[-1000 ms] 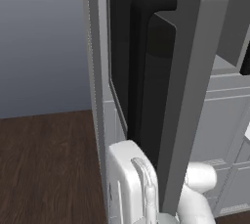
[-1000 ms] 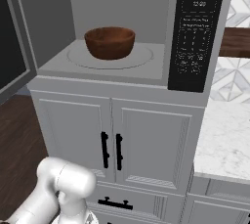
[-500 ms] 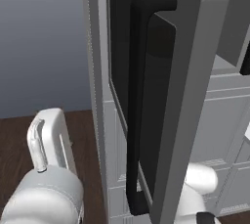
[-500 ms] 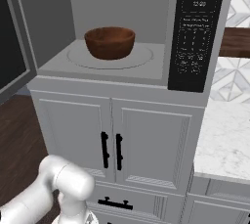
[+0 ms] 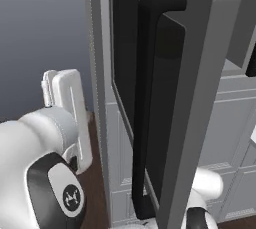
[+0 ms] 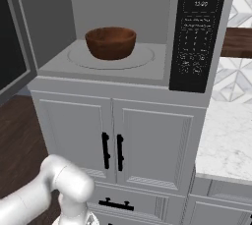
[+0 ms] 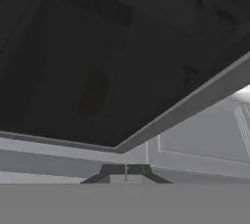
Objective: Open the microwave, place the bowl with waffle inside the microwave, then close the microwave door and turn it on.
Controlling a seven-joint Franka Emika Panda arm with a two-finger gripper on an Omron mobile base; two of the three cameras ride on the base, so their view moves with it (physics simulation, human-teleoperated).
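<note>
The microwave (image 6: 197, 79) stands open, its grey cavity showing. A reddish-brown bowl (image 6: 110, 42) sits on the round plate inside; what it holds is hidden by its rim. The microwave door (image 5: 200, 103) is swung wide out to the left, with its long black bar handle (image 5: 145, 113) facing the left base camera. In the hand view my gripper (image 7: 126, 173) is shut with nothing between its tips, close to the door's dark glass (image 7: 97, 71) and grey frame (image 7: 190, 108). The arm's white wrist (image 5: 67, 113) stands left of the door.
Grey cabinet doors with black handles (image 6: 113, 150) sit below the microwave, above a drawer (image 6: 115, 204). A marble counter (image 6: 226, 135) lies to the right. Dark wood floor (image 6: 19, 135) spreads at lower left. The black control panel (image 6: 199, 32) forms the microwave's right side.
My arm has swung from under the door handle out to the left and up beside the door's outer face. The door has swung slightly toward closing; the bowl has not moved.
</note>
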